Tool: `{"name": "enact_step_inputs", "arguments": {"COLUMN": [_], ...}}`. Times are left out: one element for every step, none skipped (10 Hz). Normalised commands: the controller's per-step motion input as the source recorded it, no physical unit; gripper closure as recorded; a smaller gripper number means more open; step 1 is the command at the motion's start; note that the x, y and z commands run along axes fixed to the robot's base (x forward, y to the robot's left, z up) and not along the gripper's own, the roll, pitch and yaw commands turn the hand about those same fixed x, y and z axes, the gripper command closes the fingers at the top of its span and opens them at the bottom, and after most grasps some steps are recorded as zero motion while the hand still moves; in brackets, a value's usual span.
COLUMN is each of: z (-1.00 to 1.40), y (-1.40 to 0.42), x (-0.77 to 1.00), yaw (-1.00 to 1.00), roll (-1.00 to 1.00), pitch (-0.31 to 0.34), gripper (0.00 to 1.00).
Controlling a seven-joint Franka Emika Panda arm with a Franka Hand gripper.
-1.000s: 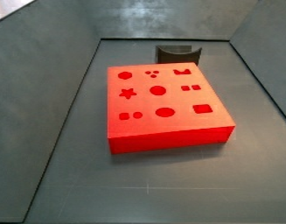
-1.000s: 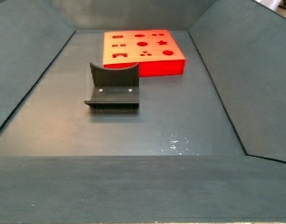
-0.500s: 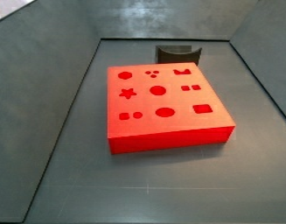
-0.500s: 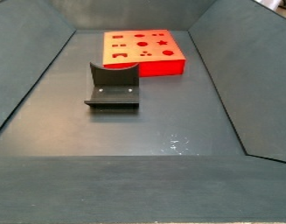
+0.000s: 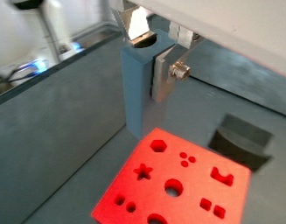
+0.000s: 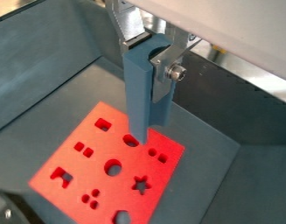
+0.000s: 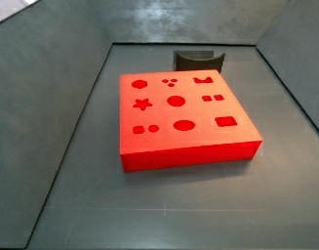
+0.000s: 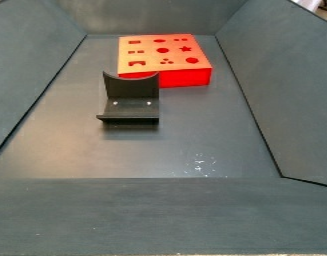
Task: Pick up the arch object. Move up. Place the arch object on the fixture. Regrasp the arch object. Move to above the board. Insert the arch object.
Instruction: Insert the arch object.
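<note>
One slim blue-grey arch object (image 5: 138, 87) hangs upright, pinched between the silver fingers (image 5: 163, 72) of the hand (image 5: 149, 52), and both wrist views show it high above the board (image 6: 104, 166). In a wrist view its lower end (image 6: 145, 109) lines up over the red slab's recesses, clear of the surface. Neither side view catches the hand or the piece. There the board (image 7: 188, 122) lies flat on the dark tabletop (image 8: 193, 190), its star, circles and squares showing. The fixture (image 8: 128, 98) stands near the board, apart from it, in both side views (image 7: 198, 60), with nothing resting on it.
</note>
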Motion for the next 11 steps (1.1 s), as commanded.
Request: {"name": "enact_step_inputs", "arguments": {"z": [-0.14, -0.13, -0.1, -0.08, -0.07, -0.06, 0.0, 0.07, 0.11, 0.16, 0.22], "y": [0.06, 0.02, 0.0, 0.0, 0.0, 0.0, 0.0, 0.13, 0.47, 0.73, 0.91], "x": [0.0, 0.0, 0.0, 0.0, 0.0, 0.0, 0.07, 0.25, 0.23, 0.27, 0.28], "yaw": [-0.96, -0.99, -1.0, -1.0, -1.0, -1.0, -0.99, -0.79, -0.43, -0.13, 0.0], "roll": [0.01, 0.0, 0.0, 0.0, 0.0, 0.0, -0.06, -0.11, -0.11, -0.14, -0.17], "pitch": [0.014, 0.0, 0.0, 0.0, 0.0, 0.0, 0.0, 0.0, 0.0, 0.021, 0.021], "gripper": [1.0, 1.0, 1.0, 1.0, 1.0, 1.0, 1.0, 1.0, 1.0, 1.0, 1.0]}}
